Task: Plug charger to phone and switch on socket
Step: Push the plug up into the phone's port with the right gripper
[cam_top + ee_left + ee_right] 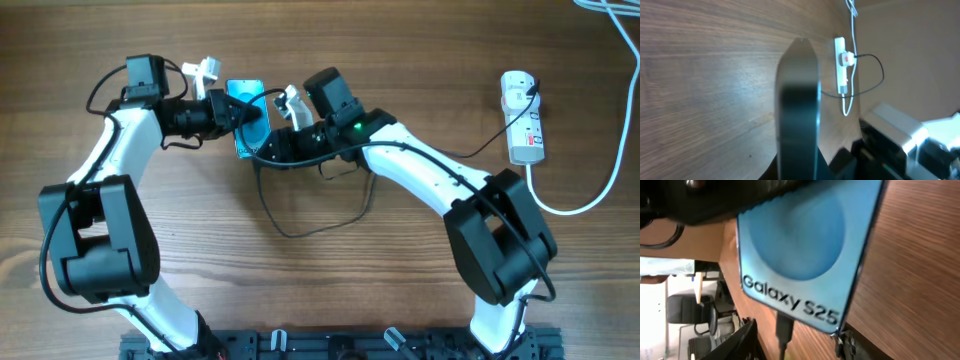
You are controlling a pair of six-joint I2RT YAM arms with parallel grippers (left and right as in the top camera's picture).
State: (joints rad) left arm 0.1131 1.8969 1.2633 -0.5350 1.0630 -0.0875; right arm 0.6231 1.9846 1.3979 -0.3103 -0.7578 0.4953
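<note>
Worktop (320, 295): brown wood grain, one continuous surface. Beyond its edge the right wrist view shows a pale room with a black office chair (686, 314).

Counts:
- arms: 2
- phone: 1
- socket: 1
- charger: 1
- white lead: 1

Phone (805, 245): at the far middle of the worktop, between the two arms. Turquoise screen; the dark lettering "Galaxy S25" is on the end toward the right arm. Left pincer (232, 112) is clamped on the phone's middle. The left wrist view sees the phone edge-on.

Right pincer (796, 341): fingers partly open at the lettered end of the phone, gripping nothing.

Charger (883, 75): thin black cable. It runs from the white adapter on the socket, passes under the right arm, and loops on the worktop. Its plug (784, 329) meets the phone's lettered edge. Cannot tell whether it is fully seated.

Socket (524, 120): lies flat at the far right, well apart from the phone, with a red mark on its face. Switch position is too small to read.

Lead (575, 211): curves from the socket toward the right edge.
</note>
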